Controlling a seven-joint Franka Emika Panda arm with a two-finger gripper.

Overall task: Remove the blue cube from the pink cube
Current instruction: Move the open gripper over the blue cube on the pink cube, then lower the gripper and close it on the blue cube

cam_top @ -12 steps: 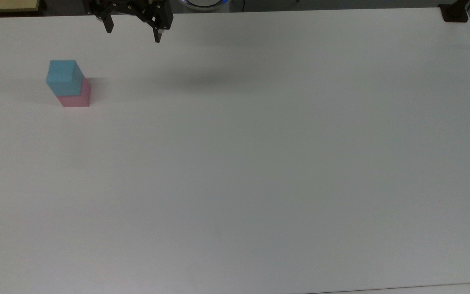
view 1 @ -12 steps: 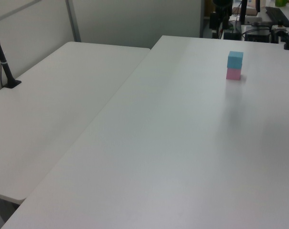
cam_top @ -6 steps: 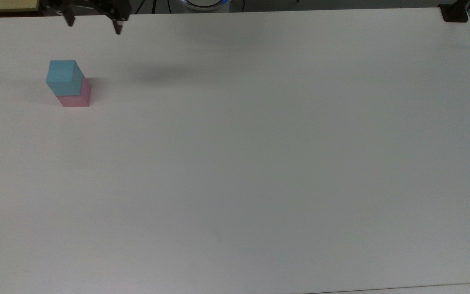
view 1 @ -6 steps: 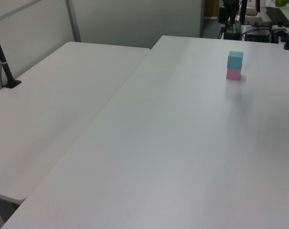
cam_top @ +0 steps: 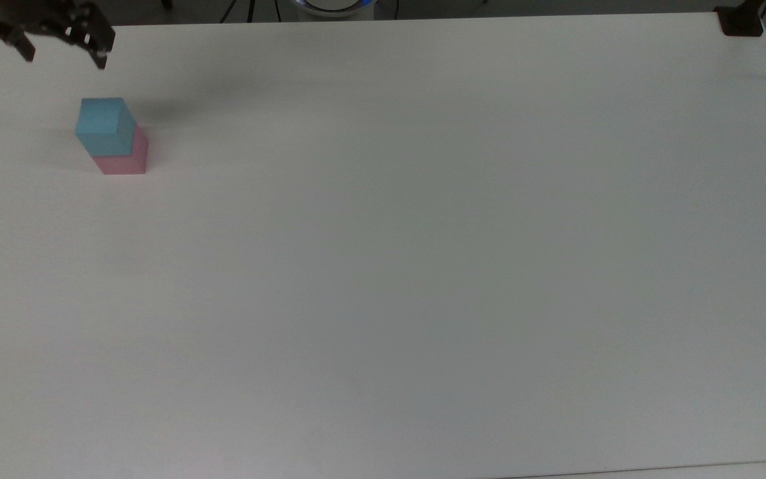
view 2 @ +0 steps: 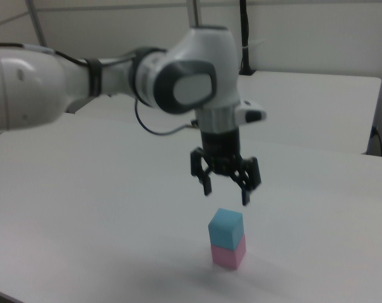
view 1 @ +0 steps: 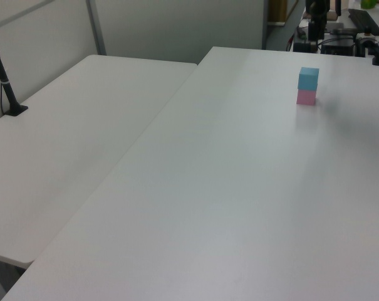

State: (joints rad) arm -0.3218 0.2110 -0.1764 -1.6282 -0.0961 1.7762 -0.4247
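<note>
**Right view: gripper hanging open above the stack, nothing grasped yet**

Right view is showing the gripper [view 2: 226, 189] hanging above the blue cube [view 2: 226, 229], with its two fingers spread apart and nothing between them. The blue cube is sitting squarely on the pink cube [view 2: 228, 254], and the pink cube is resting on the white table [view 2: 83, 208]. Taking the stack as the landmark, the gripper is hovering above it and apart from it, with clear air showing between the fingertips and the blue cube's top face. In the top view the gripper [cam_top: 60, 58] is appearing up-frame of the blue cube [cam_top: 105, 126], with the pink cube [cam_top: 125, 156] peeking out beneath.

I am judging the descent to be the risky part. If the fingers are coming down off-centre, one fingertip is likely to be landing on the blue cube's top or nudging its side, sliding it off or toppling both cubes. If they are reaching too low, they may be closing across the seam and pinching the pink cube as well, so both are lifting together. The faces look matte and plain, so a shallow grip near the top edge may be slipping as it rises. The pink cube is standing loose on the table, and any sideways drag is likely to be shifting it.
</note>
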